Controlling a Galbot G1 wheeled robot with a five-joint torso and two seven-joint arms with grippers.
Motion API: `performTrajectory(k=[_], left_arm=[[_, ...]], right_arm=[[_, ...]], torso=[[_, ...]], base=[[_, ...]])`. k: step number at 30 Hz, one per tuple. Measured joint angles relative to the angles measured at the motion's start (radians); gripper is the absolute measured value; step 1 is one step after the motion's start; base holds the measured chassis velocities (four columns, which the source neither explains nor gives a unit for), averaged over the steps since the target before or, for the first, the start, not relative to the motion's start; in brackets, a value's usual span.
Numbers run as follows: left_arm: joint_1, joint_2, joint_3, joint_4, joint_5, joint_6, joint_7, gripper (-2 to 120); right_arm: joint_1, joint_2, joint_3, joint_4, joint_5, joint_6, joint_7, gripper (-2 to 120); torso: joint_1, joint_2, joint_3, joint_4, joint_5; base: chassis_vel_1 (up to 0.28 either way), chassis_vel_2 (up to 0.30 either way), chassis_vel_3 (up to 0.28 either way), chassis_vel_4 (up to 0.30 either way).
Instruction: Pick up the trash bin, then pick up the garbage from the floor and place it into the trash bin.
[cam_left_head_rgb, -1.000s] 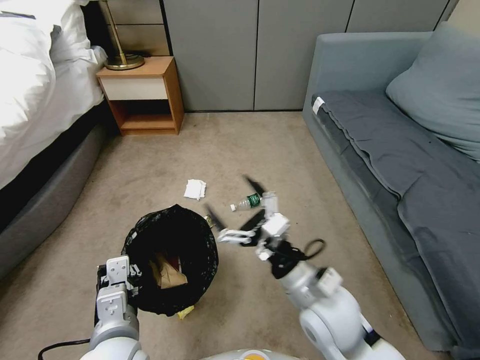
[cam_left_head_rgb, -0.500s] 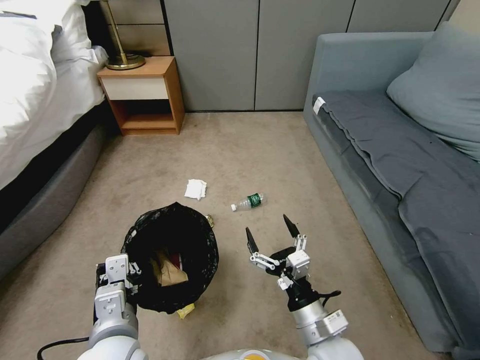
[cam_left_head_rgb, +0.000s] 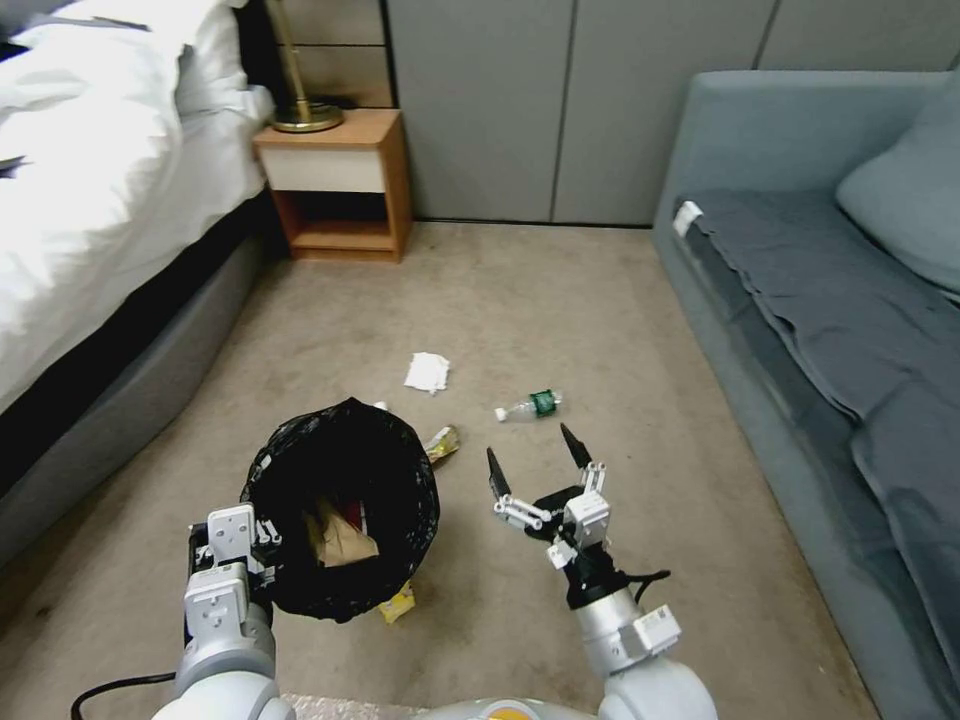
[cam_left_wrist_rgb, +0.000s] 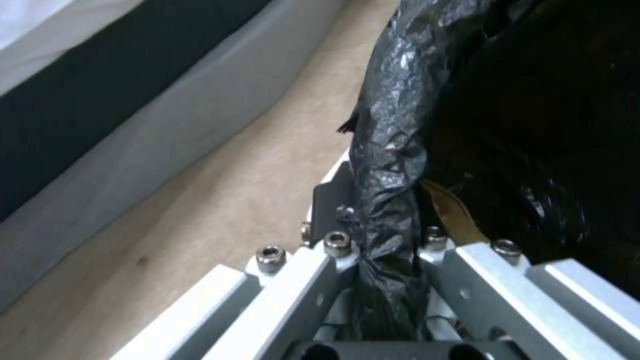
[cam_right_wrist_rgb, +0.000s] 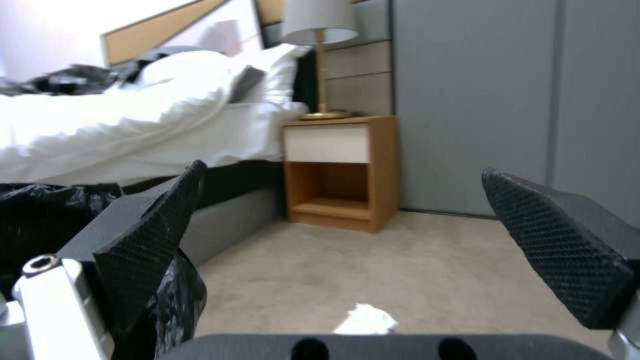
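Observation:
The trash bin (cam_left_head_rgb: 340, 500), lined with a glossy black bag, hangs at the lower left of the head view with my left gripper (cam_left_head_rgb: 236, 560) shut on its near rim. The left wrist view has the left gripper (cam_left_wrist_rgb: 387, 250) pinching the bag's rim (cam_left_wrist_rgb: 390, 150). A brown paper bag (cam_left_head_rgb: 338, 540) lies inside the bin. My right gripper (cam_left_head_rgb: 528, 447) is open above the carpet, right of the bin. Garbage on the floor: a small plastic bottle (cam_left_head_rgb: 528, 405) just beyond the right gripper, a white tissue (cam_left_head_rgb: 427, 371), a gold wrapper (cam_left_head_rgb: 442, 441) and a yellow wrapper (cam_left_head_rgb: 398, 603).
A bed (cam_left_head_rgb: 90, 180) runs along the left, a grey sofa (cam_left_head_rgb: 820, 300) along the right. A wooden nightstand (cam_left_head_rgb: 340, 180) with a brass lamp stands at the back wall. Open carpet lies between them. The right wrist view has the tissue (cam_right_wrist_rgb: 365, 320) and nightstand (cam_right_wrist_rgb: 340, 170) ahead.
My right arm has drawn back from over the bottle toward my body, gripper still open. The head view has since turned left, shifting the scene right. The left gripper keeps the bin.

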Motion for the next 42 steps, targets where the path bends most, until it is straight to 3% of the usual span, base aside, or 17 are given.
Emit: performTrajectory(k=[20,25,27,30,31,33,38,42], left_arm=[[-0.002,0.001,0.0,0.002,0.002,-0.007,0.0,0],[0.003,0.002,0.001,-0.006,0.002,-0.007,0.0,0],[0.005,0.001,0.0,-0.011,0.002,-0.007,0.0,0],[0.006,0.001,-0.001,-0.011,0.002,-0.007,0.0,0],[0.011,0.0,-0.003,-0.016,0.002,-0.007,0.0,0],[0.014,-0.001,-0.005,-0.017,0.002,-0.007,-0.001,0],[0.016,-0.004,-0.009,-0.017,0.003,-0.007,-0.001,0],[0.01,-0.009,-0.009,-0.005,0.006,-0.007,-0.001,0]], right_arm=[[0.023,-0.016,-0.01,0.012,0.015,-0.053,-0.009,100],[0.065,-0.038,-0.027,0.006,0.066,-0.157,0.014,100],[0.096,-0.052,-0.043,-0.01,0.118,-0.245,0.04,100],[0.102,-0.054,-0.046,-0.015,0.127,-0.259,0.043,100],[0.164,-0.074,-0.079,-0.072,0.22,-0.401,0.056,100],[0.201,-0.083,-0.099,-0.102,0.281,-0.481,0.058,100],[0.271,-0.086,-0.135,-0.16,0.349,-0.588,0.064,100],[0.396,-0.067,-0.193,-0.319,0.407,-0.689,0.087,100]], torso=[[0.0,0.0,0.0,-0.0001,-0.0003],[0.0,0.0,0.0,-0.0003,-0.0004],[0.0,0.0,0.0,-0.0001,-0.0005],[0.0,0.0,0.0,-0.0001,-0.0004],[0.0,0.0,0.0,0.0,-0.0003],[0.0,0.0,0.0,-0.0002,-0.0004],[0.0,0.0,0.0,0.0001,-0.0003],[0.0,0.0,0.0,0.0001,-0.0004]], base=[[0.097,0.09,0.091,0.098],[0.0,0.0,0.0,0.0],[0.0,0.0,0.0,0.0],[0.0,0.0,0.0,0.0],[0.0,0.0,0.0,0.0],[0.0,0.0,0.0,0.0],[0.0,0.0,0.0,0.0],[0.0,0.0,0.0,0.0]])
